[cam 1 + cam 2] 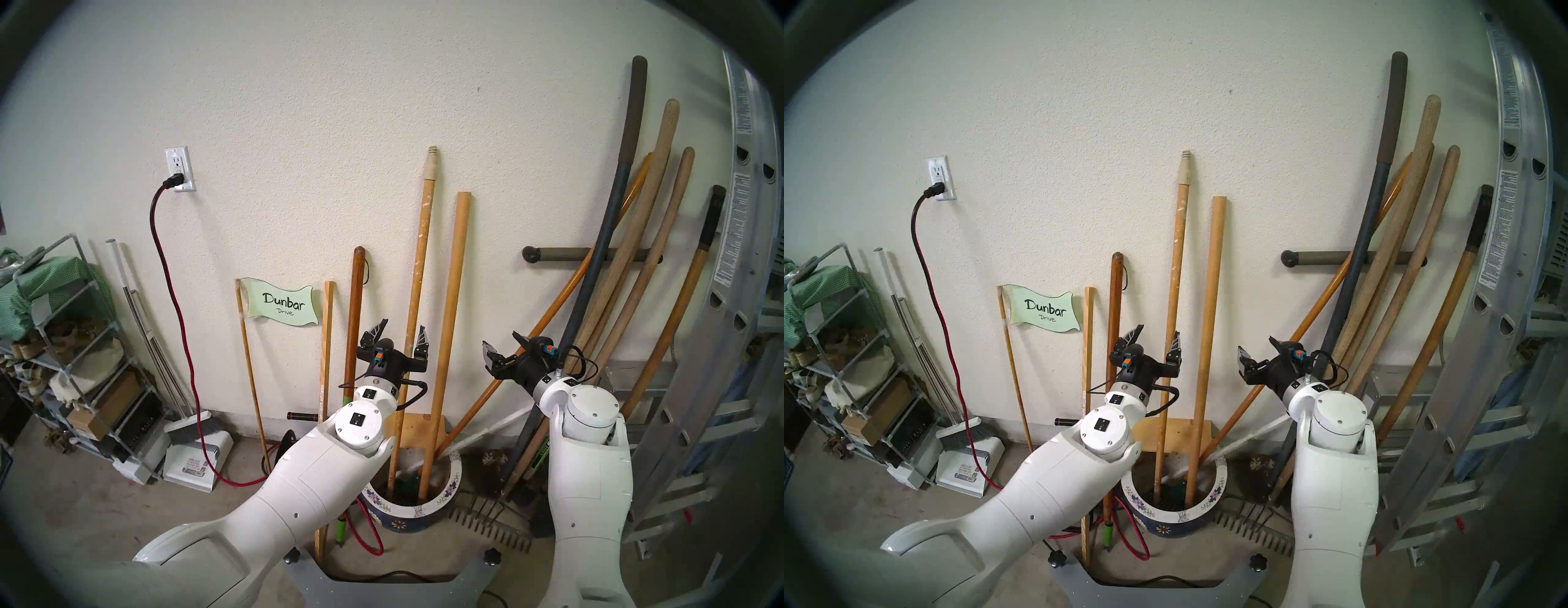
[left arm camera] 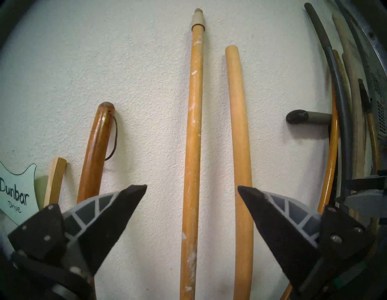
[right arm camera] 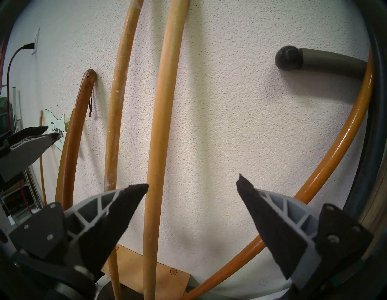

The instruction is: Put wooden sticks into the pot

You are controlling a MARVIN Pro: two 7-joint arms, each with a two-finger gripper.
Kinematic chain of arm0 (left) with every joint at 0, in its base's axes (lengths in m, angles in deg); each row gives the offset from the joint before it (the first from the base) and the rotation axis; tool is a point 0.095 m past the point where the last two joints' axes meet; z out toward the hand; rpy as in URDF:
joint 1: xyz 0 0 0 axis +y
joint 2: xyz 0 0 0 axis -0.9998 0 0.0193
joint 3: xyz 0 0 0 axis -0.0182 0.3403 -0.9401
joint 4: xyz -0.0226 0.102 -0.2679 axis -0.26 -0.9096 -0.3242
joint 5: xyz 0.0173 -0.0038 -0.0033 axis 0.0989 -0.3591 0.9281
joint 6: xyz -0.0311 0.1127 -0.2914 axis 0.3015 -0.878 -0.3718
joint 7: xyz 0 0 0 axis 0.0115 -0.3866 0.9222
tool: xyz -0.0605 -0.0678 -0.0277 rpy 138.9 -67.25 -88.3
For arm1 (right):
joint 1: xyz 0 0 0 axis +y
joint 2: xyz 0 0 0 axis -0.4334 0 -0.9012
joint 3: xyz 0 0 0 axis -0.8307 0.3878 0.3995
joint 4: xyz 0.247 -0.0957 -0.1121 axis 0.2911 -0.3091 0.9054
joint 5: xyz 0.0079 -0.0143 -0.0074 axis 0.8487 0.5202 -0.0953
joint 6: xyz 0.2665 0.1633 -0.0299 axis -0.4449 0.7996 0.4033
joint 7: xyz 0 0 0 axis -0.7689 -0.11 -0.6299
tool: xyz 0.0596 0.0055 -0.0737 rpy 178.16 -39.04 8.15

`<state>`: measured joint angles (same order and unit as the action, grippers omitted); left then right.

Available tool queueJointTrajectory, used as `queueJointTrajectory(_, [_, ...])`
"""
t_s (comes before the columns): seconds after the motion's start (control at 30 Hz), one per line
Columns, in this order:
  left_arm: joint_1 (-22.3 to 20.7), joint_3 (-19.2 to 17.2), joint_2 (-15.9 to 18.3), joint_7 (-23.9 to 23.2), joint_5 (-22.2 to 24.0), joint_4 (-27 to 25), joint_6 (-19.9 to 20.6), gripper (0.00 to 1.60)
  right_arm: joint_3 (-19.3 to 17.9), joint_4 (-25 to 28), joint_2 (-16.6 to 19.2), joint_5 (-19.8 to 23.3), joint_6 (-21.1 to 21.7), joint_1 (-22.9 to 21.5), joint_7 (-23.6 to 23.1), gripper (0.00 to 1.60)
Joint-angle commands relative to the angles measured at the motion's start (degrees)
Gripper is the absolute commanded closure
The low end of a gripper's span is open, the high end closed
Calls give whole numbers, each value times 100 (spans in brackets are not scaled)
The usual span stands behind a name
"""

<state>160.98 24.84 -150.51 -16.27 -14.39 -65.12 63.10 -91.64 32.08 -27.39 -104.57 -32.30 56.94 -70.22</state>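
The blue pot (image 1: 450,488) (image 1: 1221,477) with a flowered white rim stands on the floor by the wall. A paint-flecked stick (image 1: 418,276) (image 2: 193,125) (image 3: 116,104) with a cream tip and a plain pale dowel (image 1: 452,297) (image 2: 238,125) (image 3: 161,104) stand in it. The dark red-brown stick (image 1: 354,318) (image 2: 94,146) with a cord loop stands on the floor left of the pot. My left gripper (image 1: 399,337) (image 2: 191,186) is open, with the paint-flecked stick lined up between its fingers, untouched. My right gripper (image 1: 505,346) (image 3: 192,182) is open and empty beside the pale dowel.
An orange handle (image 1: 551,314) leans into the pot from the right. A thin square slat (image 1: 326,339) and a Dunbar Drive sign (image 1: 282,306) stand to the left. Tool handles (image 1: 636,276) and a ladder (image 1: 721,318) crowd the right. A red cable (image 1: 169,276) and a rake (image 1: 492,530) lie low.
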Motion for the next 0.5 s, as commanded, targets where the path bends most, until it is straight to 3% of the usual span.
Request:
queueJointTrajectory(0.0, [671, -75, 490, 208, 10, -703, 123, 0, 12, 12, -9, 7, -5, -13, -5, 0])
queueJointTrajectory(0.47, [1392, -466, 1204, 762, -62, -1905, 527, 0, 13, 16, -13, 10, -6, -14, -8, 0])
